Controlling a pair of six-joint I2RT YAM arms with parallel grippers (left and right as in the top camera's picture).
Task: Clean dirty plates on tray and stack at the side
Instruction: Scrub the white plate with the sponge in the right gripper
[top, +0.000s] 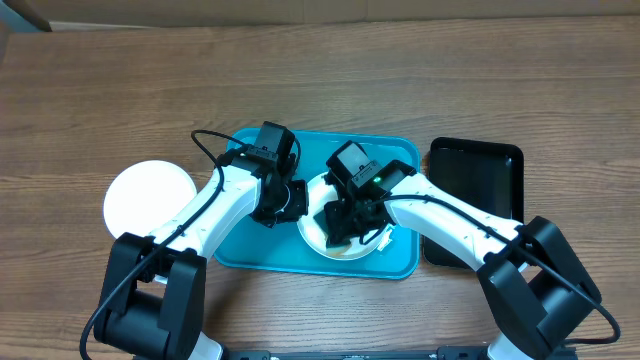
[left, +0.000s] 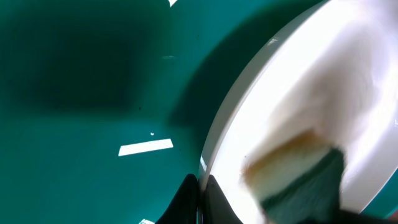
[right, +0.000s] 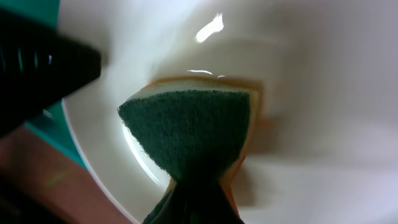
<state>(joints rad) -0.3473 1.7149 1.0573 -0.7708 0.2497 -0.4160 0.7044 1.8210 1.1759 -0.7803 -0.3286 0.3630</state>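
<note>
- Right fingers (right: 193, 206), nearest the lens, are closed narrow on the tail of a sponge (right: 186, 127), its green scouring face up and its yellow body pressed into the bowl of the white plate (right: 323, 81).
- Left fingers (left: 199, 200) are shut at that plate's rim and appear to pinch its edge. You cannot see how much rim they have.
- Watch that thin hold. A hard scrubbing stroke could pull the rim free and send the plate skating across the slick turquoise tray (left: 93, 93), where it sits at the right-hand end.
- Watch the sponge too. It is gripped by one end only, so a sideways drag could twist it out of the hold or fold it over.
- An orange-brown smear (right: 264, 118) shows just beside the sponge, so you should judge this plate not yet clean.
- Both wrists crowd the same plate, nearly touching in the overhead view. A wide stroke by either arm risks a knock.
- A second plate (top: 148, 196), clean-looking and white, lies on the desk (top: 320, 80) left of the tray, and the stack probably belongs there. The left arm lies between it and the plate in hand.
- A black tray (top: 478, 195) sits just right of the turquoise one, under the right arm's reach.
- No third plate is visible to you.
</note>
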